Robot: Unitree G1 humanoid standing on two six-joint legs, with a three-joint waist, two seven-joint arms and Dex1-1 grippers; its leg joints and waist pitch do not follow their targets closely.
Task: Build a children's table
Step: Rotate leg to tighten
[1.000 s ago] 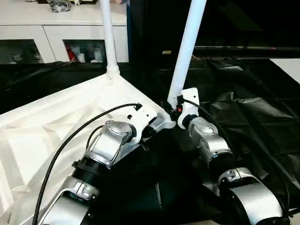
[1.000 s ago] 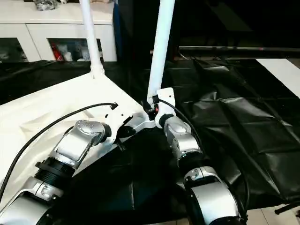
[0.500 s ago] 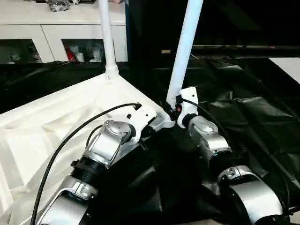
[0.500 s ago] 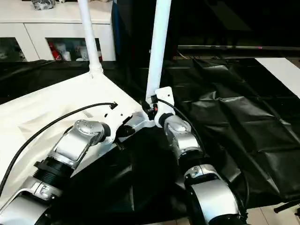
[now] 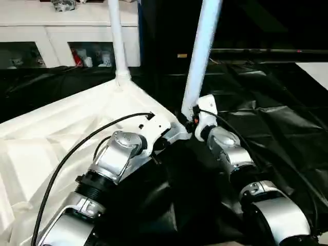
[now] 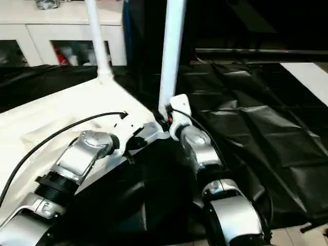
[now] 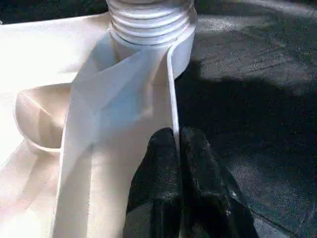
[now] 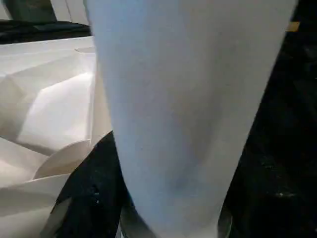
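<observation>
The upturned children's table top [image 5: 61, 133] rests on the black-draped counter [image 5: 277, 123]. The left end effector [image 7: 176, 144] pinches its rim; the right end effector [image 5: 190, 119] grips a stiff, light, likely slippery leg [image 5: 201, 51] near its base.

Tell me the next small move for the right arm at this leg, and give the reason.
Probably keep twisting the near leg down into its corner socket. The right gripper holds the leg's base, thread ridges show above the socket, and the left gripper pinches the tabletop rim, steadying it.
</observation>
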